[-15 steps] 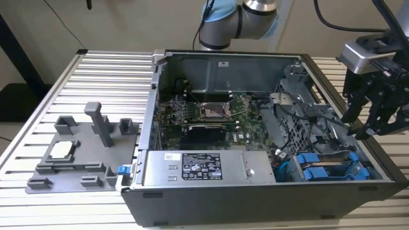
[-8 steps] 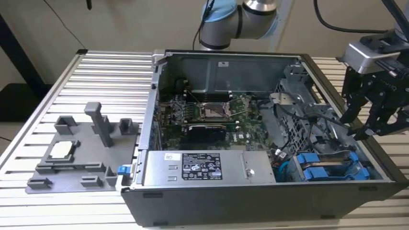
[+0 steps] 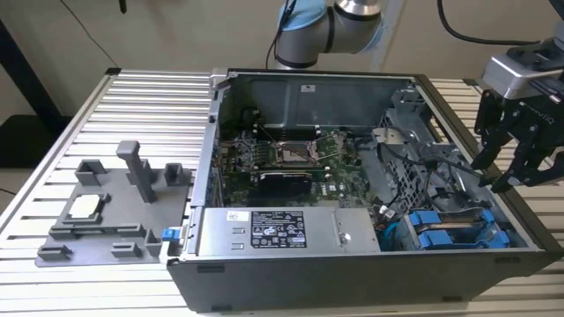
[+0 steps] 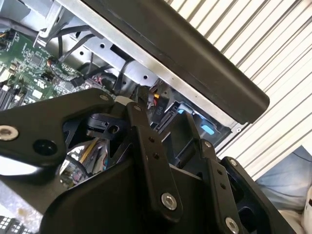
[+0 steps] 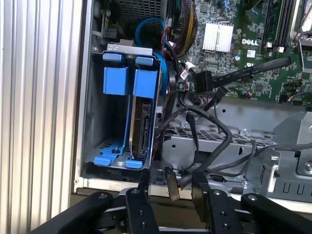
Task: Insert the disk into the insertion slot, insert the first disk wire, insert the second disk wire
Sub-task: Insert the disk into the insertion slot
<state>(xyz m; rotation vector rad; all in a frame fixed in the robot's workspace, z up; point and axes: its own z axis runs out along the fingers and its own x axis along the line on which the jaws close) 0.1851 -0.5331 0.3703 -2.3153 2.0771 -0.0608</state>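
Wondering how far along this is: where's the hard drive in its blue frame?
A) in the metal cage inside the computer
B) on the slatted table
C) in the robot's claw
A: in the first wrist view the disk sits in the grey drive cage, beside a second blue carrier.

Ribbed metal table: open computer case at centre, grey fixture plate beside, toward exterior view's left.

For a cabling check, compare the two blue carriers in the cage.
The cable-side carrier holds a silver-grey drive; the wall-side carrier looks like a bare frame. Black cables flank the cable-side carrier, the case wall the wall-side carrier. Both sit in the drive cage.
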